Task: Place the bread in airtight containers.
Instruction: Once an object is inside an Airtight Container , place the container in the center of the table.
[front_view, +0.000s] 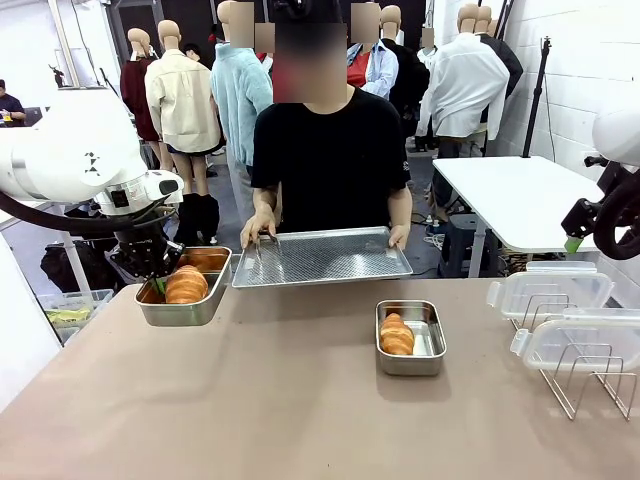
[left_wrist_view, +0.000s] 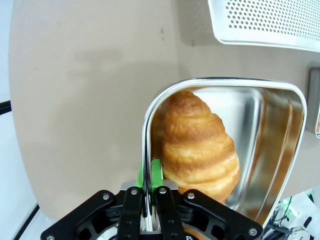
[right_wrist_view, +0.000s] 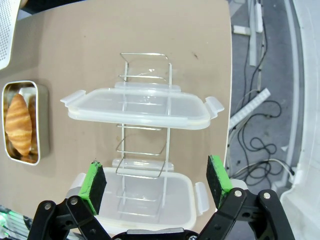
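Your left gripper (left_wrist_view: 149, 175) is pinched shut on the left wall of the left tub (left_wrist_view: 295, 150). One green pad is inside the wall and the other finger is outside. It grips the wall to hold the tub up off the table. The left croissant (left_wrist_view: 200, 145) lies inside this tub, right next to the inner pad and maybe touching it. The bread is in, so you don't need to grab it.

Your right gripper (right_wrist_view: 157, 182) is wide open and holds nothing. It hangs above the two clear lids (right_wrist_view: 140, 107). They rest on the wire rack (right_wrist_view: 145, 126), at your right end of the table (front_view: 300, 420). My guess is that it waits there to take the nearer lid.

The right tub (front_view: 410, 365) sits near the middle of the table, well apart from the left tub. The right croissant (front_view: 396, 334) lies in it, pushed to one side.

Neither tub has a lid on. So both breads are in their tubs, and what's left is to snap the lids on.

At the far side, the person's hands (front_view: 262, 232) hold the holed metal tray (front_view: 320, 258) by its ends. Its corner is just beside the left tub, so mind it if you move that tub.
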